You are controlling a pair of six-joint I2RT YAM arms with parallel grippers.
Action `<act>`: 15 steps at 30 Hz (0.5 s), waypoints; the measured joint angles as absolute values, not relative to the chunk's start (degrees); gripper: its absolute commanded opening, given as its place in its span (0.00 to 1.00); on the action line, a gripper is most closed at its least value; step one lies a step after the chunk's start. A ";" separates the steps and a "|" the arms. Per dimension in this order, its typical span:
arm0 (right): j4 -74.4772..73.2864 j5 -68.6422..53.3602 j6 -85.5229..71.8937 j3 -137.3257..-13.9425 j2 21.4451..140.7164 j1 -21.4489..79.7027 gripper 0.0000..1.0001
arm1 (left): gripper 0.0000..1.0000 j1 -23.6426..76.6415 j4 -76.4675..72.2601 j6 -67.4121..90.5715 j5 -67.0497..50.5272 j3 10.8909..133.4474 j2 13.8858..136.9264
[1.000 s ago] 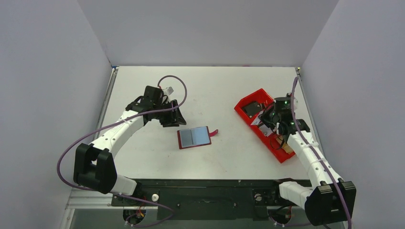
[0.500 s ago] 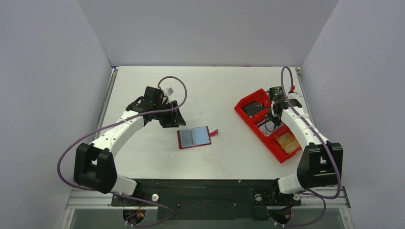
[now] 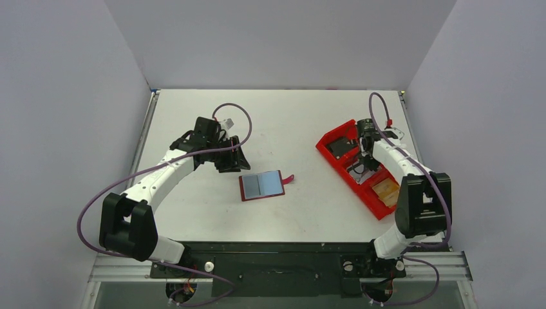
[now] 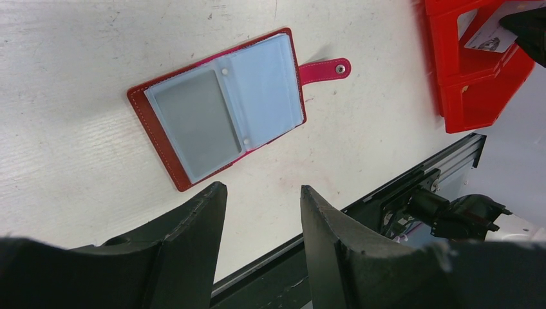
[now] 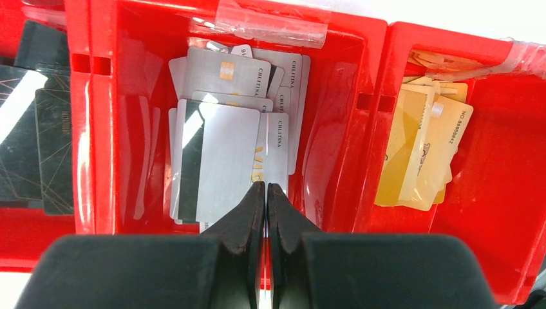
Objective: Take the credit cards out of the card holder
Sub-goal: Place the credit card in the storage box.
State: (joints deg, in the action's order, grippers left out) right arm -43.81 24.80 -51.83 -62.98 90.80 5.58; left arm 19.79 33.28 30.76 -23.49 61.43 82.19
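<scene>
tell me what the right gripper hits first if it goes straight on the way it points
Most likely the pile of silver cards in the middle compartment of the red tray: the shut right gripper points down at it. How far off is unclear.

Has kept the right tool (image 5: 265,190) over the middle of the red tray (image 5: 371,77), jaws pressed together above the grey cards (image 5: 219,154). Has folded the right arm's elbow (image 3: 422,206) in from the near right corner of the desk (image 3: 290,129) to just beside the tray. Has bared the gold cards (image 3: 387,189) in the near compartment to the overhead view.
</scene>
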 measured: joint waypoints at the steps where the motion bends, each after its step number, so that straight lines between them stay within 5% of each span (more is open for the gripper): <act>1: -43.77 24.84 -51.83 -63.00 91.11 5.56 0.00 | 0.44 19.79 33.28 30.76 -23.38 61.43 82.19; 4: -43.77 24.88 -51.83 -63.02 92.16 5.32 0.02 | 0.44 19.79 33.28 30.72 -23.22 61.43 82.19; 9: -43.57 24.67 -51.83 -63.02 92.64 4.91 0.24 | 0.44 19.79 33.30 30.70 -23.09 61.41 82.19; 15: -43.11 23.20 -51.35 -63.02 92.36 4.91 0.36 | 0.44 19.79 33.32 30.68 -22.92 61.30 82.19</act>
